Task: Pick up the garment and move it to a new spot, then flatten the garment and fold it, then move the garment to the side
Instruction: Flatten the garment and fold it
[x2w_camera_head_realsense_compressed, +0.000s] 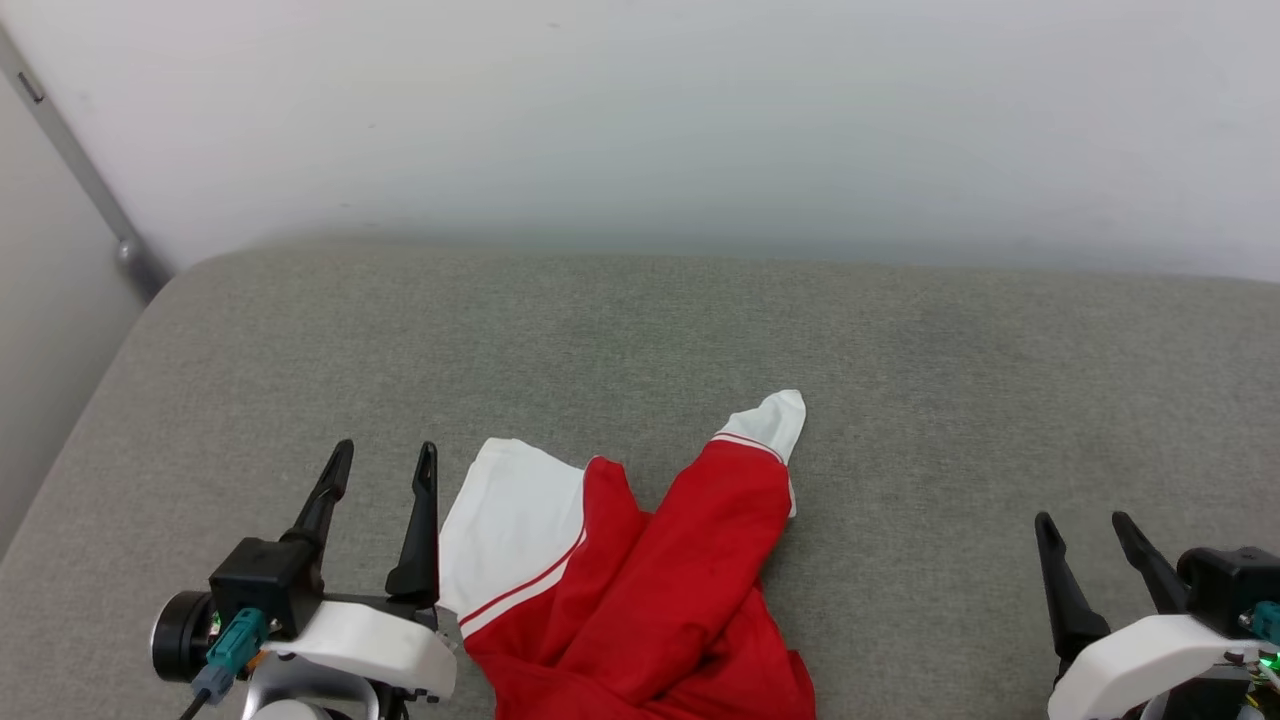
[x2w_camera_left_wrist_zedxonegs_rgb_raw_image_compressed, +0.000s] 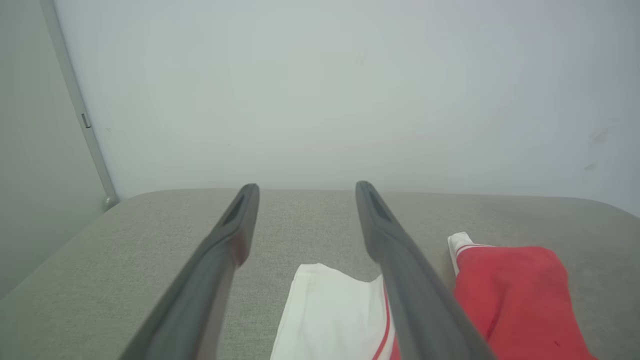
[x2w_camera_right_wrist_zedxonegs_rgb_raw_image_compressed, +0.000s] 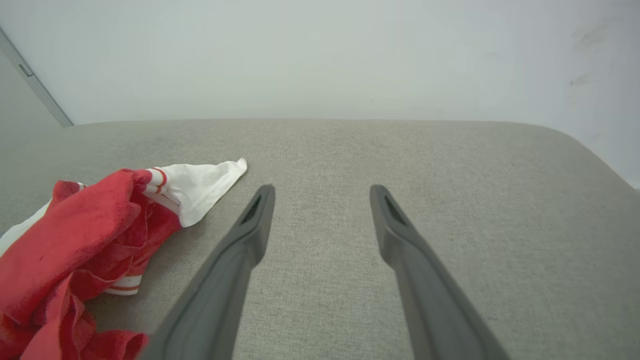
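The garment (x2w_camera_head_realsense_compressed: 650, 580) is a bright red jersey with white red-striped panels, lying bunched on the grey cushion at the bottom centre of the head view. My left gripper (x2w_camera_head_realsense_compressed: 385, 462) stands open just left of its white panel, nothing between the fingers. In the left wrist view the garment (x2w_camera_left_wrist_zedxonegs_rgb_raw_image_compressed: 510, 290) lies below and right of the open left gripper (x2w_camera_left_wrist_zedxonegs_rgb_raw_image_compressed: 306, 190). My right gripper (x2w_camera_head_realsense_compressed: 1085, 530) is open at the lower right, well clear of the cloth. The right wrist view shows the garment (x2w_camera_right_wrist_zedxonegs_rgb_raw_image_compressed: 85, 240) at the left, apart from the open right gripper (x2w_camera_right_wrist_zedxonegs_rgb_raw_image_compressed: 322, 192).
The grey fabric cushion (x2w_camera_head_realsense_compressed: 900, 360) runs the width of the view and ends at a pale wall (x2w_camera_head_realsense_compressed: 640, 110) behind. A grey metal rail (x2w_camera_head_realsense_compressed: 90, 180) slants down the wall at the far left, by the cushion's rounded corner.
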